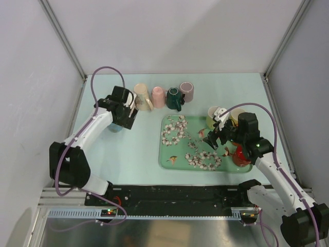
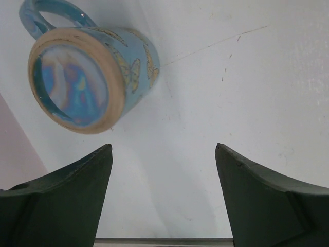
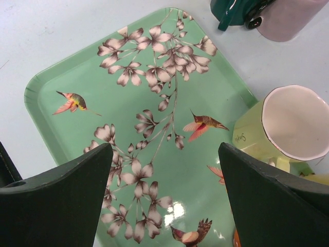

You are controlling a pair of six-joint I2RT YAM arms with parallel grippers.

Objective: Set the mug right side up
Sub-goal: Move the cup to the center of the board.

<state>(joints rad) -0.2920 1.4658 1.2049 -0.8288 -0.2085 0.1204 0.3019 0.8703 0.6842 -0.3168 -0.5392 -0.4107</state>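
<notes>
Two robot arms, one green floral tray (image 3: 46, 87), eight mugs. Right gripper (image 3: 164, 147) over tray, jaws wide, holding nothing. Red mug (image 1: 240, 155), yellow-green mug (image 3: 247, 136), yellow mug (image 1: 237, 116) crowd tray's right edge. Left of tray on white table (image 1: 128, 149) — blue butterfly-patterned mug (image 2: 97, 72), tan-ringed round end up. Left gripper (image 2: 163, 147) wide open, empty; mug ahead of fingers, off to one side, not between them. Far row — beige mug (image 1: 142, 95), pink mug (image 1: 158, 96), dark green mug (image 1: 175, 98), mauve mug (image 1: 186, 91).

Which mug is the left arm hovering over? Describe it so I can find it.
From the green flowered tray, look left across the table to below the left gripper. A blue mug sits there alone, its tan-ringed base up. Unlike the row of mugs at the back, it is blue with butterflies.
</notes>
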